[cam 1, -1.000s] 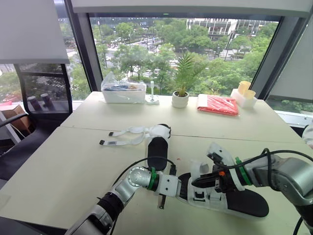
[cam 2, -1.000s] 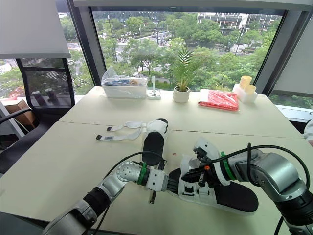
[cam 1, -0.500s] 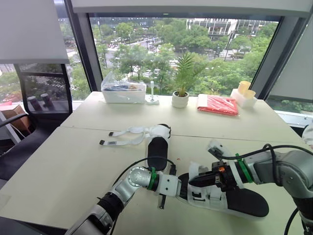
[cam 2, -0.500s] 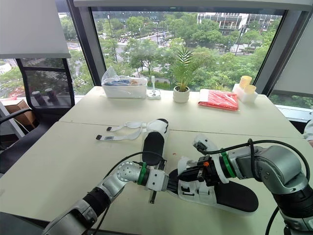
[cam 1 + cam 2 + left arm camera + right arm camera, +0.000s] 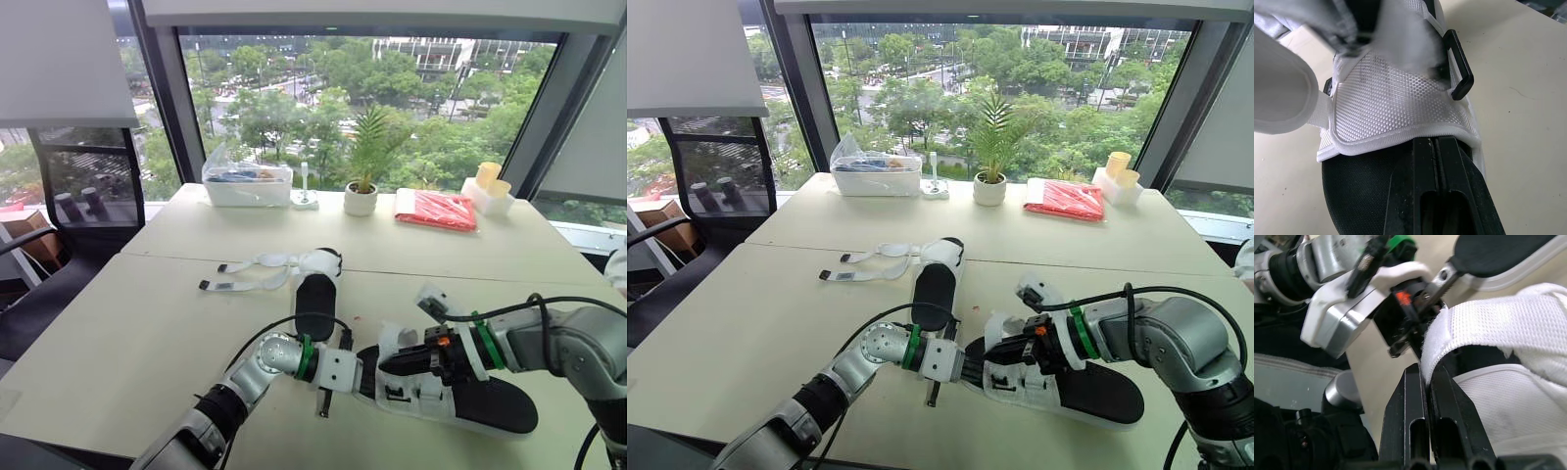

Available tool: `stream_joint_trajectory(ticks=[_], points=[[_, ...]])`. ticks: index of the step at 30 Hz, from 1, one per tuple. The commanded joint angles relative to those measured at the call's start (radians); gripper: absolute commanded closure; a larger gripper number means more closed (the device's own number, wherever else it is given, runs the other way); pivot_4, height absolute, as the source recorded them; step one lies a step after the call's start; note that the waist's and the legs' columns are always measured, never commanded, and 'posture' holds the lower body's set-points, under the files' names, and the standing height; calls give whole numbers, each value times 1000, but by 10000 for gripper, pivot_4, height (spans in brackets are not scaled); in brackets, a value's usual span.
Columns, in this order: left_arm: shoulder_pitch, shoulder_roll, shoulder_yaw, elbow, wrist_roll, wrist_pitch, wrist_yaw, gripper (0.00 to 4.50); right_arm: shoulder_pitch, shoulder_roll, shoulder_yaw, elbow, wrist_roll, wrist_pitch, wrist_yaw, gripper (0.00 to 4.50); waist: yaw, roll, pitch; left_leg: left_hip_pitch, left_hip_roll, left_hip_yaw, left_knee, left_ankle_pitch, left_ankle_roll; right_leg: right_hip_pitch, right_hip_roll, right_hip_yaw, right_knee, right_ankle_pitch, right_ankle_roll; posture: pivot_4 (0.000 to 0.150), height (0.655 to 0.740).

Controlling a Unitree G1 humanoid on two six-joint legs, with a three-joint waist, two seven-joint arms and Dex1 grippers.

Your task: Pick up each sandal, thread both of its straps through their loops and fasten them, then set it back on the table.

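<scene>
Lying flat on the front part of the table (image 5: 118, 333), towards the robot's right, the near sandal (image 5: 495, 403) shows its black sole with the white mesh upper bunched at the end that faces the left arm. The left gripper (image 5: 364, 374) meets that end – in the left wrist view its two black fingers (image 5: 1449, 196) sit drawn together with only a narrow slit between them, resting on the sandal's sole at the hem of the mesh. A black plastic loop (image 5: 1459, 68) stands at the side of the mesh, close ahead of those fingers. The right gripper (image 5: 1007, 354) reaches in from the other side, above the upper, and the two grippers sit very near each other. Its fingers (image 5: 1415, 411) are pressed together on the edge of a white strap (image 5: 1484, 323), which rises out from between them and curves away over the sandal. The far sandal (image 5: 315, 294) rests further back near the middle of the table, well apart from both grippers, with its two loose straps (image 5: 245, 274) spread flat towards the robot's left – both unfastened. Along the window edge stand a clear container (image 5: 247, 184), a small potted plant (image 5: 361, 199), a red packet (image 5: 436, 210) and a pair of yellow cups (image 5: 488, 176).
</scene>
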Motion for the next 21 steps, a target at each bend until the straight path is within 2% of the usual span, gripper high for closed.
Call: stream_joint_trajectory(ticks=[1, 21], points=[[45, 35, -64, 104, 99, 57, -31, 45000, -22, -16, 4, 8, -8, -21, 17, 44613, 0, 0, 0, 0, 0, 0, 0, 0, 0, 0, 0, 0, 0, 0, 0, 1500, 7374], [40, 39, -64, 108, 99, 57, -34, 45000, -18, -24, -27, 25, 52, 19, 41, 44613, 0, 0, 0, 0, 0, 0, 0, 0, 0, 0, 0, 0, 1, 0, 0, 1500, 7374]])
